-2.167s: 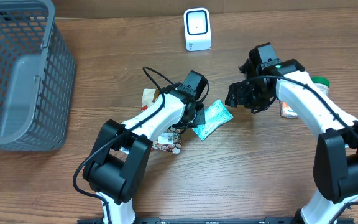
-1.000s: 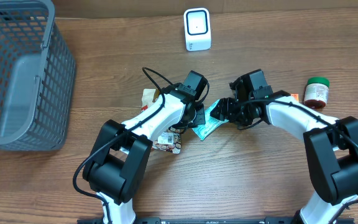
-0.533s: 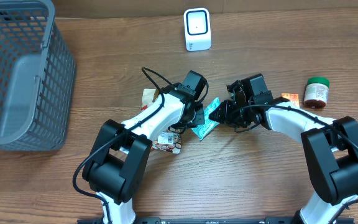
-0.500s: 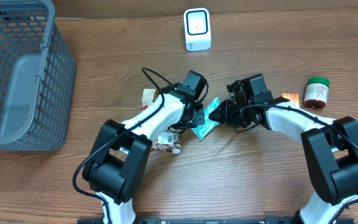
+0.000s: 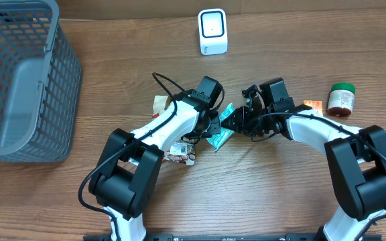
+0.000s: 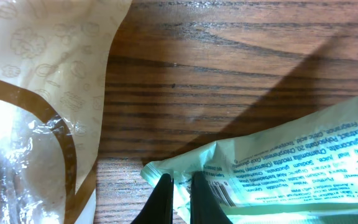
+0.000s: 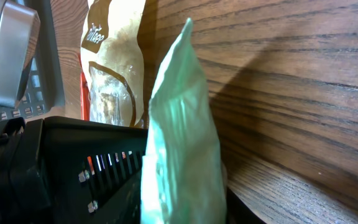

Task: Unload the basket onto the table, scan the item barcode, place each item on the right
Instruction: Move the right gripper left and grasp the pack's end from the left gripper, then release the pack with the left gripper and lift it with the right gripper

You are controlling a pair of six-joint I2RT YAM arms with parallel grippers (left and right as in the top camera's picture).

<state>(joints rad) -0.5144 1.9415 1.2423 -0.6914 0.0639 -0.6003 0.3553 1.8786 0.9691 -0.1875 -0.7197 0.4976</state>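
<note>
Both arms are the same build: left arm [image 5: 169,124] and right arm [image 5: 317,127] have glossy white link shells between chunky black joint housings, with black shoulders near the worktop's near edge. A thin black cable [image 5: 166,79] loops off the left forearm. The left gripper [image 6: 179,196] ends in two slim, black, tapered fingers [image 6: 162,200]. The right wrist view shows a black slotted housing [image 7: 55,180] with two small screws.

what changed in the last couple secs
The right tool swung left to the right end of the green packet, which tipped up on edge. The left tool stayed shut on it; scanner and basket unmoved.
</note>
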